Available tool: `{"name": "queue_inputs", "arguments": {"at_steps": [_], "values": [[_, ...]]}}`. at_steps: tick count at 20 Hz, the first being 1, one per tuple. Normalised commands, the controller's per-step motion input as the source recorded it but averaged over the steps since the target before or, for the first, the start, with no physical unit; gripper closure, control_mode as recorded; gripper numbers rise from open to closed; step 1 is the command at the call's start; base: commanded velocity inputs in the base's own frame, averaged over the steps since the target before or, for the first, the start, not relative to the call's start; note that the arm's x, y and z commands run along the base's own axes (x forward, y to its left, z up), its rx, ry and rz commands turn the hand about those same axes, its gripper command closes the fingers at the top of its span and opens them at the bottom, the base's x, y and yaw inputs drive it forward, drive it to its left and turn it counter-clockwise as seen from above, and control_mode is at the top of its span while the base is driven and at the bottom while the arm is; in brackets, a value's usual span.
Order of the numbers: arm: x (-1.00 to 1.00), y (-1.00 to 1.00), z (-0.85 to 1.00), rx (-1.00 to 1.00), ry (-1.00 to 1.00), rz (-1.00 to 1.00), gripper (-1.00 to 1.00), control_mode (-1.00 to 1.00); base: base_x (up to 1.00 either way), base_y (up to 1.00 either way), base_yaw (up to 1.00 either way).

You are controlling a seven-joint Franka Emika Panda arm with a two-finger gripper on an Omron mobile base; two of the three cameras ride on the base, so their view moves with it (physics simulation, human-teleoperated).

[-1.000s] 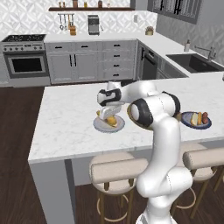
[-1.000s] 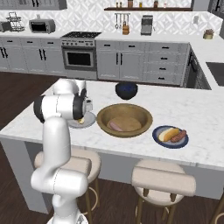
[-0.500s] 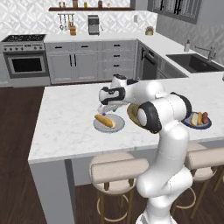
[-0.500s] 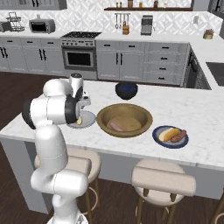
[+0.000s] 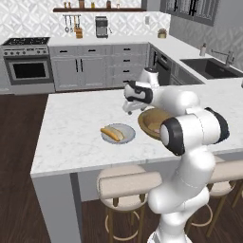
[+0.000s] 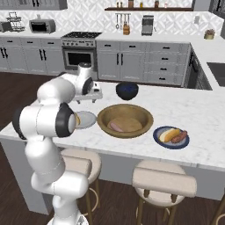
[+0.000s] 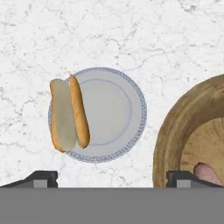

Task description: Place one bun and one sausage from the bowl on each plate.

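Two plates are lying on the marble surface (image 5: pixel 71 128), one either side of the wooden bowl (image 6: pixel 125 120). Grey plate (image 7: pixel 98 113), just beside the bowl: now carrying a bun (image 7: pixel 65 114) at its outer edge, set down within the last second; no sausage on it yet. Blue plate (image 6: pixel 171 137), near the bowl's other side: holding bun and sausage both, complete. Claw (image 5: pixel 127 108): hanging over the surface between grey plate and bowl, jaws having sprung wide from a near-closed grip, gripping nothing. Bowl: one pink sausage (image 6: pixel 116 127) remaining inside. Judgement: fetching that sausage to the grey plate is what remains.
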Motion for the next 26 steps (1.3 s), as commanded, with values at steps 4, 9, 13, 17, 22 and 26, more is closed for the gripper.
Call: {"name": "queue_inputs", "arguments": {"at_steps": [4, 9, 13, 17, 22, 26], "values": [[-0.47, -1.0, 0.21, -0.1, 0.11, 0.04, -1.0, -1.0, 0.0, 0.0, 0.0], [-0.8, -1.0, -0.24, -0.11, 0.04, 0.15, -1.0, -1.0, 0.0, 0.0, 0.0], [-0.69, -0.99, -0.53, 0.02, -0.02, 0.05, -1.0, -1.0, 0.0, 0.0, 0.0], [0.04, -0.68, -0.53, 0.05, 0.0, 0.02, -1.0, -1.0, 0.0, 0.0, 0.0], [0.41, -0.22, -0.25, 0.04, 0.05, 0.0, -1.0, -1.0, 0.0, 0.0, 0.0], [0.31, 0.14, 0.0, 0.0, 0.27, 0.01, -1.0, -1.0, 0.0, 0.0, 0.0]]}}
